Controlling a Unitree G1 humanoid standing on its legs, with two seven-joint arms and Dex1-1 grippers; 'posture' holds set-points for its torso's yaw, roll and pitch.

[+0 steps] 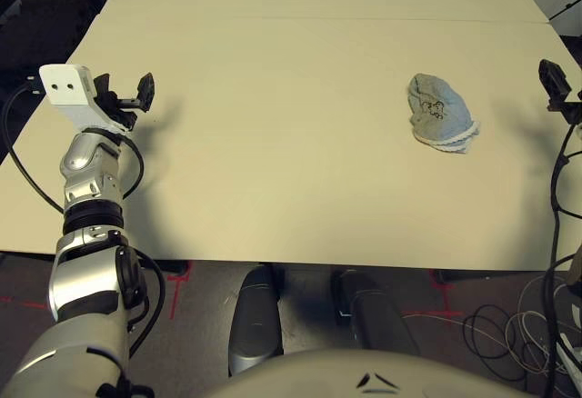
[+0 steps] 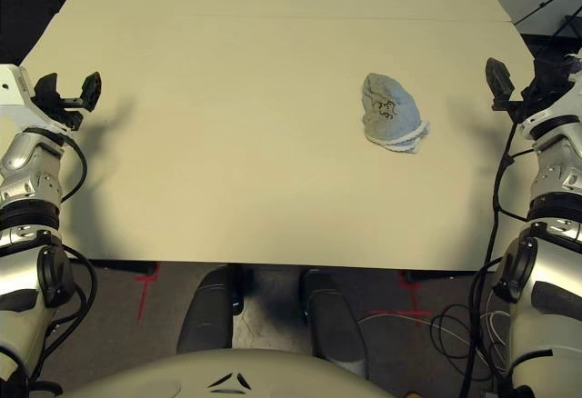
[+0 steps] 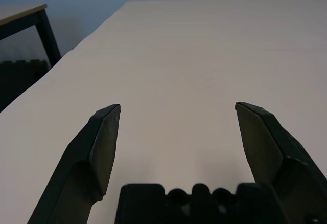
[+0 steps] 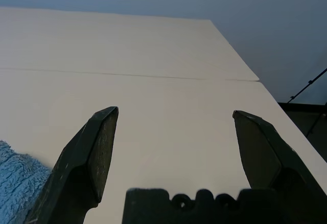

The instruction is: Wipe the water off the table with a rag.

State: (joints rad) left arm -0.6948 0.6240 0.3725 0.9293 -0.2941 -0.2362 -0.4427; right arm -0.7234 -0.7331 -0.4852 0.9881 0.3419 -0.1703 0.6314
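Rag lies right of centre on the table, nearer the robot's right gripper, both grippers empty

In the head view, the blue-grey rag [image 2: 391, 112] sits bunched on the cream table [image 2: 227, 144] at centre right, its long axis running from upper left to lower right. The right gripper [image 2: 506, 80] hangs at the right edge, jaws spread wide, near the rag; the left gripper [image 2: 68, 91], also spread and empty, is well apart at the far left. No water can be made out
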